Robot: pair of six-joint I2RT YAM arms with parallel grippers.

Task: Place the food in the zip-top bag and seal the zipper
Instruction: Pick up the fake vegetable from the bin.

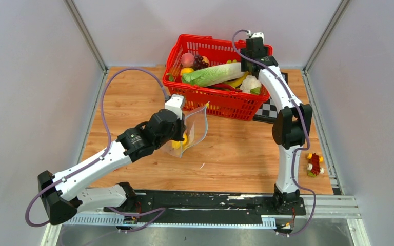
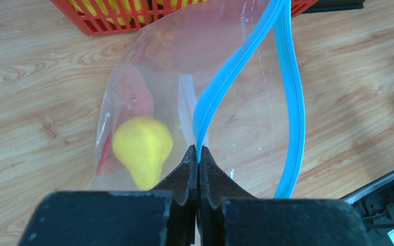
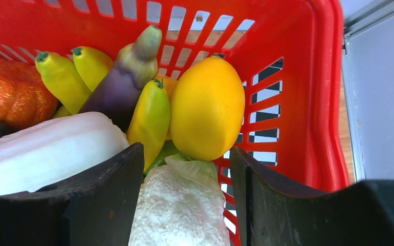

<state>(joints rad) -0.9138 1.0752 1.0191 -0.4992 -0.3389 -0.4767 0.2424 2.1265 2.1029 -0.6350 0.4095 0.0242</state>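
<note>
The clear zip-top bag point(image 1: 196, 127) hangs from my left gripper point(image 1: 180, 128) just in front of the red basket. In the left wrist view my left gripper point(image 2: 198, 149) is shut on one side of the teal zipper point(image 2: 224, 84); the other side of the strip point(image 2: 298, 118) bows away, so the mouth is open. Inside the bag lie a yellow fruit point(image 2: 142, 146) and a red watermelon slice point(image 2: 133, 97). My right gripper point(image 1: 248, 70) is open inside the basket. Its jaws point(image 3: 185, 148) stand over the white cauliflower point(image 3: 179, 210), just below a yellow round fruit point(image 3: 208, 107).
The red basket point(image 1: 220, 105) holds the long cabbage point(image 1: 213, 74), a peach point(image 1: 187, 59), grapes point(image 1: 200, 62), yellow banana-like pieces point(image 3: 151, 118), a purple eggplant point(image 3: 120, 84) and an orange pumpkin point(image 3: 10, 95). A small red-yellow toy point(image 1: 314, 165) lies at the table's right edge.
</note>
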